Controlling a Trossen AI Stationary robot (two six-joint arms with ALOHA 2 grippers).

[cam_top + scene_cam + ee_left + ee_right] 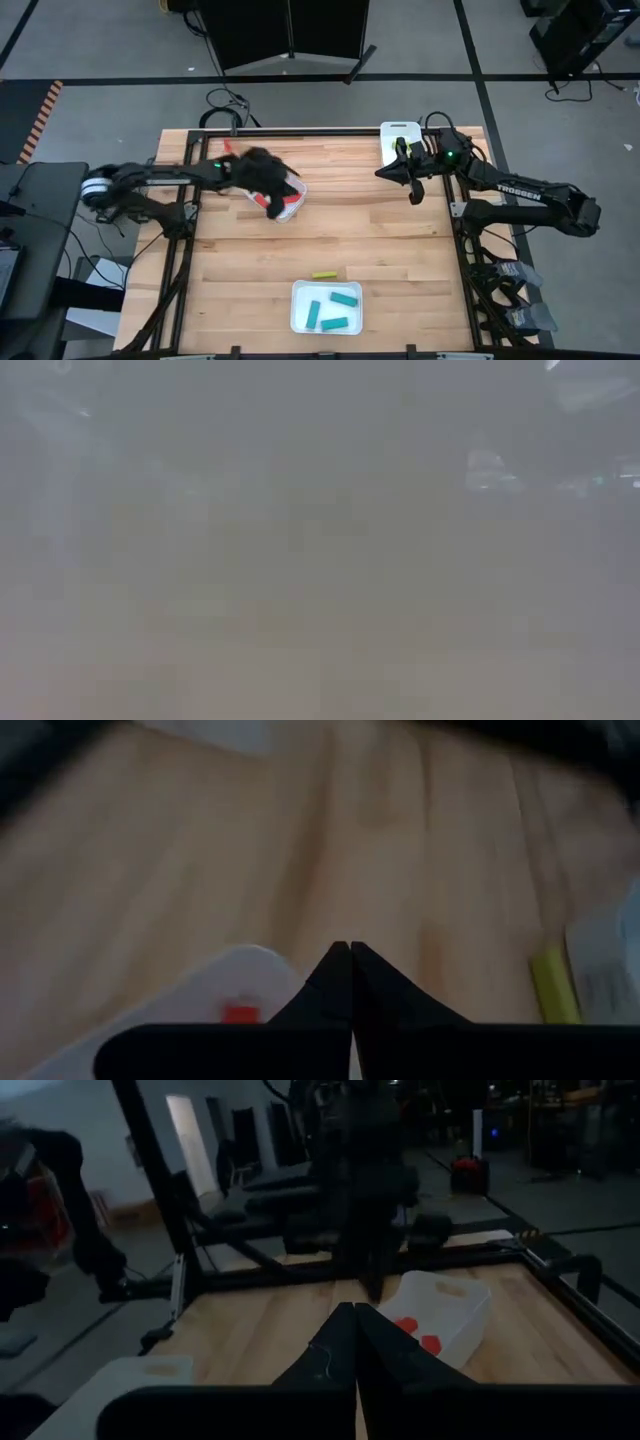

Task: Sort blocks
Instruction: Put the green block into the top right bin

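**Left gripper over red tray, both grippers closed and empty**

High view: the left gripper is seen above a tray of red blocks; the right gripper is held beside a far tray. A yellow-green block lies loose by the near tray of teal blocks.

Low view: nothing can be made out.

Wrist views: the fingers of the left gripper and the fingers of the right gripper are pressed together, nothing held.

"TROSSEN" lettering on the right arm
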